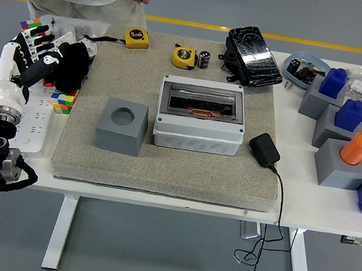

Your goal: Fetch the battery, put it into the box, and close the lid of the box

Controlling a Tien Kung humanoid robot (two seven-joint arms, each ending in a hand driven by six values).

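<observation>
- White table [308, 205] is covered at its middle by a grey mat [168, 168].
- Grey box [200, 116] is seen mid-mat, its window lid down.
- Left hand [40, 63] is held over the table's left edge, fingers [35, 41] loosely spread, nothing grasped; the right hand is out of view.
- Battery [204, 59] stands upright, well rightward of those fingers, so the left hand is judged nearer.

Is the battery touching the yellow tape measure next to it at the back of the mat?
Cannot tell. In the head view the battery stands right against the yellow tape measure, with no clear gap or contact visible.
</observation>
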